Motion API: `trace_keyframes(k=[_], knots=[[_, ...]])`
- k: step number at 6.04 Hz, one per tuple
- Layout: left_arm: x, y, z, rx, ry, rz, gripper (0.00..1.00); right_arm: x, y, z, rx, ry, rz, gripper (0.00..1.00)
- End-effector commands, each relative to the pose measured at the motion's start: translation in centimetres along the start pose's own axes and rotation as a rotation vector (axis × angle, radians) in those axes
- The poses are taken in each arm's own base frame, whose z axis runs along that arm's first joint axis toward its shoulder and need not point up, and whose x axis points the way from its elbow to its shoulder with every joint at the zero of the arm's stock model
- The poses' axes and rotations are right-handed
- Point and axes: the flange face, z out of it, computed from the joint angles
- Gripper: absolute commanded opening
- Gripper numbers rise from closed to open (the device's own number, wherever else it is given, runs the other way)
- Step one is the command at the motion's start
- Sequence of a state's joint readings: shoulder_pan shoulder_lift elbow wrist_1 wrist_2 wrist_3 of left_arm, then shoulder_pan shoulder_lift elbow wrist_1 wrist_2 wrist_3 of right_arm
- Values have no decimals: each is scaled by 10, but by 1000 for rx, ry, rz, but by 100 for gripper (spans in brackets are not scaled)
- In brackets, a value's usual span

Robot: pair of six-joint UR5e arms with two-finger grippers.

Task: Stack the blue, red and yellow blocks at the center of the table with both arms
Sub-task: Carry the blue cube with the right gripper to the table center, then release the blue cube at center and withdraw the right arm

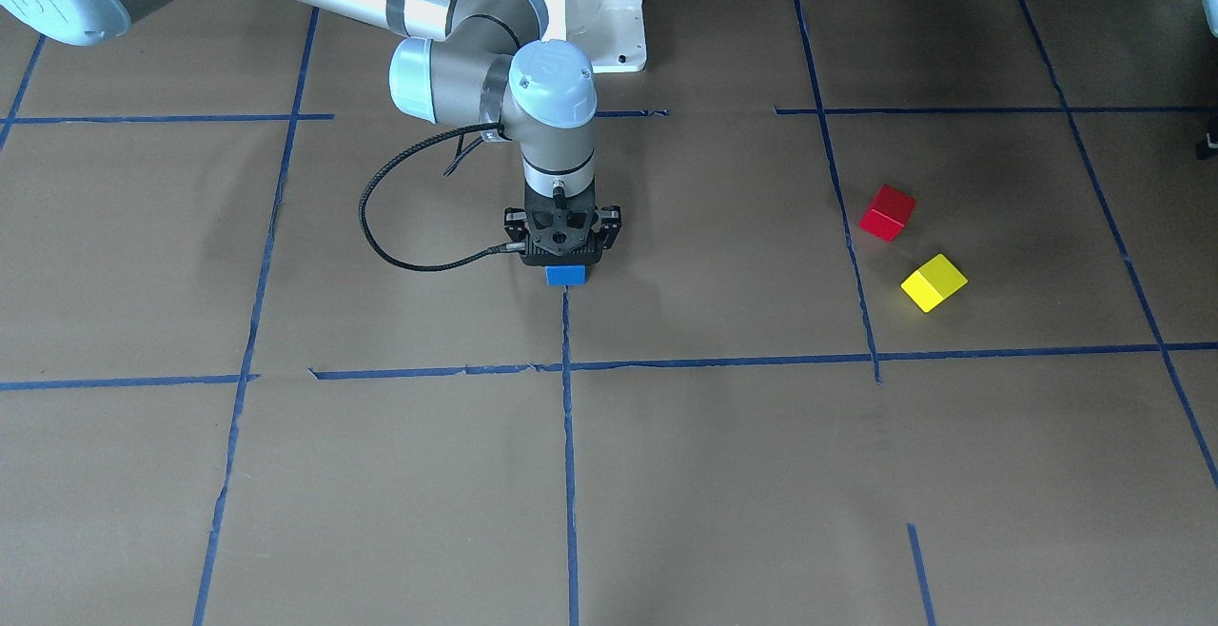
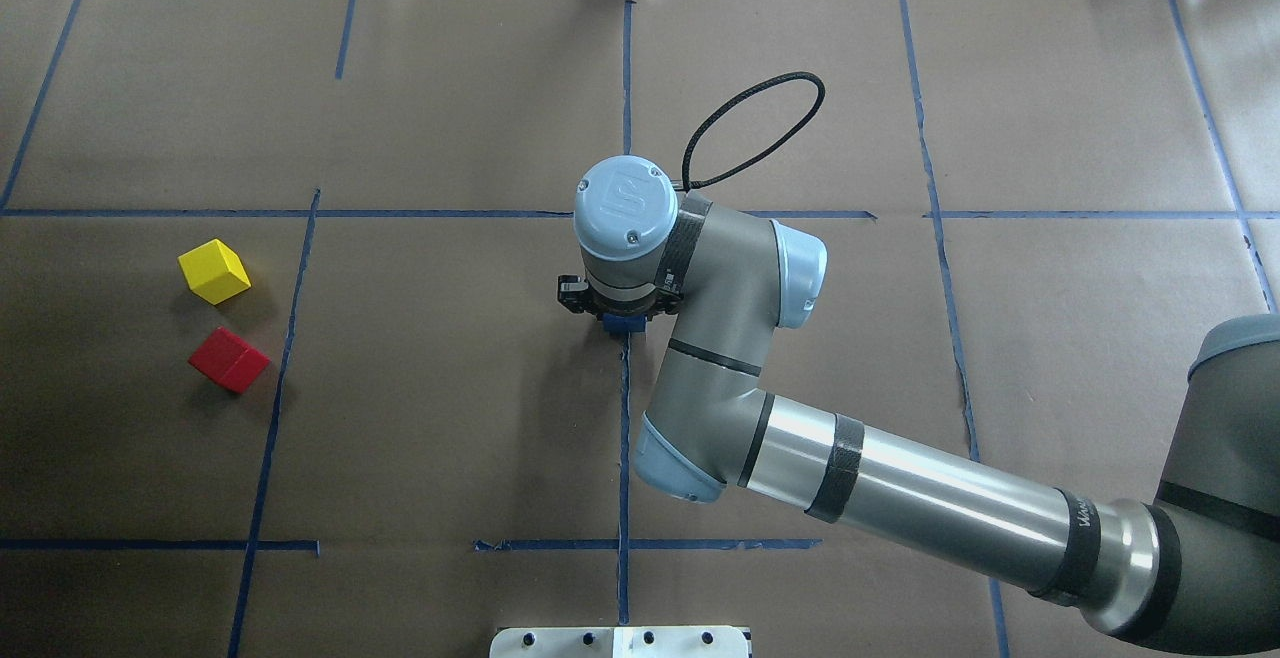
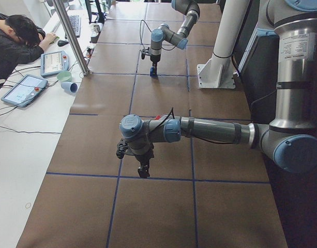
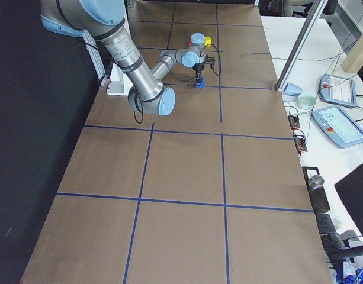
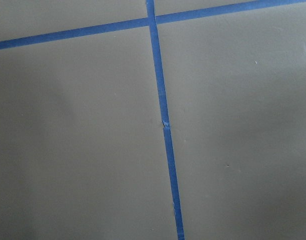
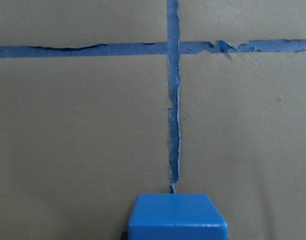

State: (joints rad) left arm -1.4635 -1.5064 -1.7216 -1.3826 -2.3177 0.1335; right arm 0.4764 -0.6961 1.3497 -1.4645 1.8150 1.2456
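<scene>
Spanning every view, the table (image 1: 381, 474) is covered in matte brown paper and marked into large squares by thin blue tape lines (image 1: 569, 455), frayed in places.

The right arm (image 2: 900, 498), built of smooth silver tubes with grey joints and pale blue caps, reaches in and bends at the elbow. Its wrist stands vertical directly over the blue block (image 1: 567, 275). A braided black cable (image 1: 381, 226) loops out from that wrist.

The left arm (image 3: 215, 132) lies stretched out level, well away from the blue block on the robot's left, with its wrist turned downward.

The black right gripper (image 1: 566, 263) points straight down with the blue block just under its body. Its fingers are hidden, so whether they clamp the block cannot be told. The left gripper (image 3: 143, 169) hangs above bare paper, and its opening cannot be judged either.

The blue block is a glossy, sharp-edged cube at the end of one tape line at the table's middle.

The yellow block (image 1: 933, 282) and red block (image 1: 887, 212) are matching cubes turned cornerwise. They lie near each other without touching, well apart from the blue block on the robot's left.
</scene>
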Motion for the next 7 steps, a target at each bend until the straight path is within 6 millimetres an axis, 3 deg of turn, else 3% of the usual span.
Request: trace_keyframes(k=[1,2,3,4,5,6,7], knots=[[2,-2,-2,5,-2,5,100,-5,-1,-8,5,-14,-10,100],[2,-2,-2,4,-4,6,100,1,-31,-45,44,-55,1,100],[3,-2,-3,4,-5,10,100,27,-73,-74,45,-79,7,100],[5,-3,0,-1,-10,9,100,74,-120,-94,24,-61,-28,100],[12,-13,-8,16,-9,22,100,129,-162,-116,-7,-3,-91,100],[38,-48,-40,77,-15,79,100,217,-194,-133,-23,48,-174,100],[46,-52,-49,97,-18,101,100,319,-211,-153,-35,85,-299,100]])
